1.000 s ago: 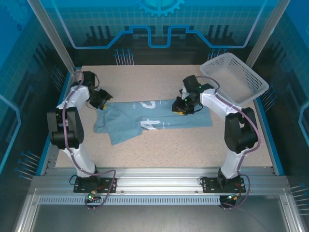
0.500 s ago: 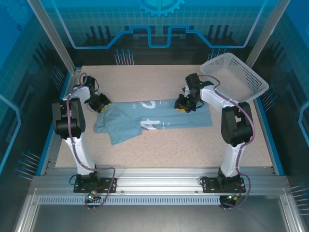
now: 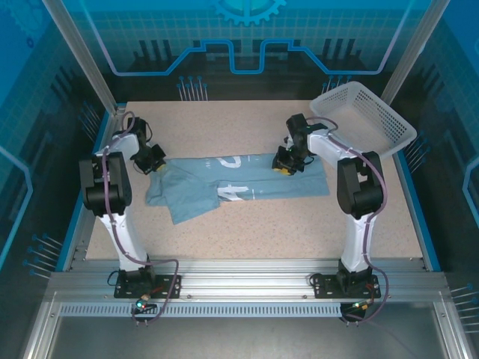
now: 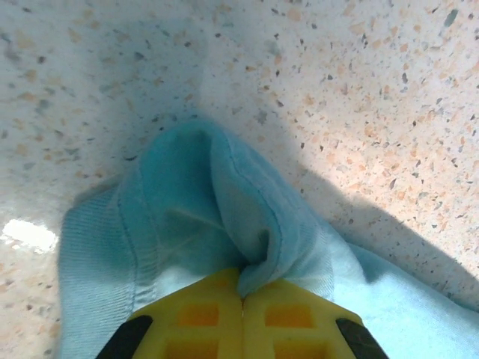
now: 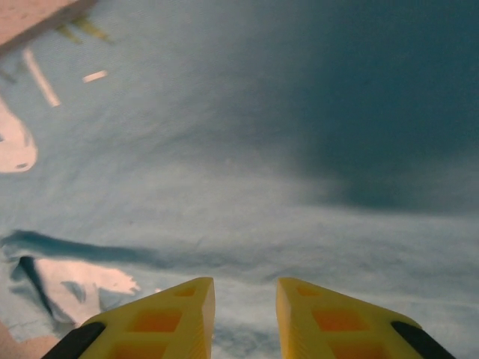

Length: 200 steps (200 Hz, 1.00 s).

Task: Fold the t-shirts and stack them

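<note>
Left of the white lattice basket (image 3: 367, 120) and nearer to you than it, the speckled table (image 3: 247, 232) carries the light grey-blue t-shirt (image 3: 299, 183). The shirt lies in a long creased band, with a flap turned toward you at the end farthest from the basket. The basket itself sits at the far right corner, close to the shirt's nearer end but not touching it. The white printed characters (image 3: 232, 191) show about midway along the shirt, on the side away from the basket.

Your right end effector (image 3: 283, 166) is a little above the shirt, short of the end nearest the basket. From the right wrist you see its yellow fingers (image 5: 172, 314) standing slightly apart over flat fabric, with nothing gripped between them. Your left end effector (image 3: 156, 158) is at the shirt's end farthest from the basket. The left wrist view shows its jaws pressed together, pinching a raised fold of the cloth's edge (image 4: 224, 202).
</note>
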### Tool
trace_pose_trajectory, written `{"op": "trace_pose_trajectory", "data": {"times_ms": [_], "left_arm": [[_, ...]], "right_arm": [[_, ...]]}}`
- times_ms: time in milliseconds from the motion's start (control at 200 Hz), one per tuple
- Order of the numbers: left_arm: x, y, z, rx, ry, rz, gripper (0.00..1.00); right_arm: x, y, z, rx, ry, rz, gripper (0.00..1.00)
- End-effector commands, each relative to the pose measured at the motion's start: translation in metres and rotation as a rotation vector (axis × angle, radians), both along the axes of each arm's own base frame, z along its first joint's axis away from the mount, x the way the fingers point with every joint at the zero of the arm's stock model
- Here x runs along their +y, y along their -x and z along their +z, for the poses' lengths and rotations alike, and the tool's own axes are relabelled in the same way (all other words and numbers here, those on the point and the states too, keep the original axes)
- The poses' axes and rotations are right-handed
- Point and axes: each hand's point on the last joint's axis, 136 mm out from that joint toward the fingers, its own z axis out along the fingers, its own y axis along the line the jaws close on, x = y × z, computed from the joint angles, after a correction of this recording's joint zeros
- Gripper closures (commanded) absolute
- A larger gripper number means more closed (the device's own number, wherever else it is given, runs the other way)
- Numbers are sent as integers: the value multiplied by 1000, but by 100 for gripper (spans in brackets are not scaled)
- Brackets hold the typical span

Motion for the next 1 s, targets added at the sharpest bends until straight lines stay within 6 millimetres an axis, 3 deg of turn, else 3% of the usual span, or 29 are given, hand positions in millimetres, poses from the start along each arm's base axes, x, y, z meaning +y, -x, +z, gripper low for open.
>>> {"op": "trace_pose_trajectory", "data": {"times_ms": [0, 315, 435, 555, 635, 730, 885, 995], "left_arm": [[14, 13, 20, -9, -37, 26, 100], [16, 29, 26, 29, 12, 85, 100], [11, 33, 30, 37, 41, 101, 76], [7, 44, 49, 11, 39, 128, 56], [-4, 62, 64, -10, 53, 162, 52], [-34, 96, 62, 20, 67, 168, 52], [-77, 161, 30, 113, 110, 229, 53], [-81, 195, 3, 217, 79, 275, 54]], "right_arm": [[-9, -6, -4, 33, 37, -32, 71], [-17, -7, -28, 105, 105, -33, 72], [-15, -8, -20, 72, 103, -12, 71], [-8, -12, 2, -4, 88, 30, 70], [0, -13, 17, -54, 77, 66, 69], [11, -11, 29, -89, 59, 107, 68], [24, -6, 37, -97, 21, 122, 68], [29, -1, 39, -92, -12, 114, 68]]}}
